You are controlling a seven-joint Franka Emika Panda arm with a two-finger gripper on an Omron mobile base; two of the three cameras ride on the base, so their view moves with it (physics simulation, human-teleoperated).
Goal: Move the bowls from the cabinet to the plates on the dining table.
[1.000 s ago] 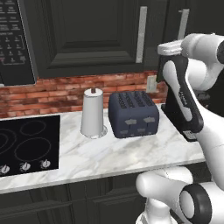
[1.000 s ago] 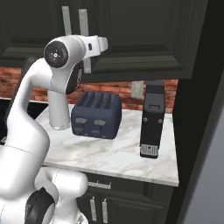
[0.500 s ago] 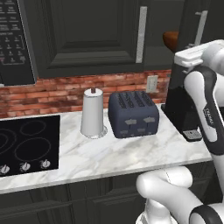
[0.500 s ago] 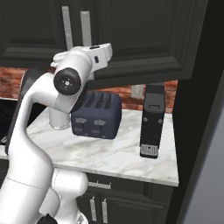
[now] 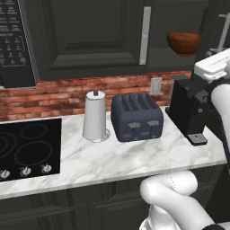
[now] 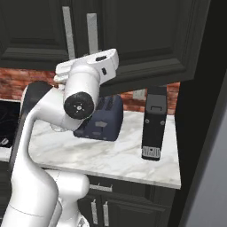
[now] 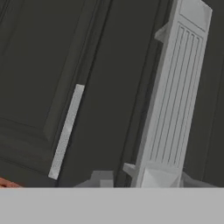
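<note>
Sitting in the cabinet: one reddish-brown bowl [image 5: 183,42], upper right of the left base view, on a dark shelf in the open compartment, upright.
Cabinet: dark panelled cabinet [image 5: 90,40] across the top of the frame. The middle door is shut, with a vertical silver handle [image 5: 145,35] along its right edge. The bowl's compartment is just right of that handle.
Open door: swung out at the far right edge of the left base view, and its own bar handle [image 5: 222,27] shows up there.
Arm: the white arm [image 6: 80,104] comes up from the lower left of the right base view. Its top end is just under the two cabinet handles, upper middle of the frame.
Fingers: honestly can't tell how far apart they are or whether they've got hold of anything. The hand view has a big ribbed silver bar [image 7: 175,96] running up the right half, really close, with a second thinner bar [image 7: 65,131] further off to the left.
Surface: white marble surface [image 5: 112,164] with a paper towel roll [image 5: 95,117], a dark blue toaster [image 5: 136,117] just beside it, and a black coffee machine [image 5: 187,112] near the right end.
Other stuff: black cooktop [image 5: 27,148] at lower left, microwave [image 5: 15,40] at upper left, red brick wall [image 5: 54,96] behind everything.
</note>
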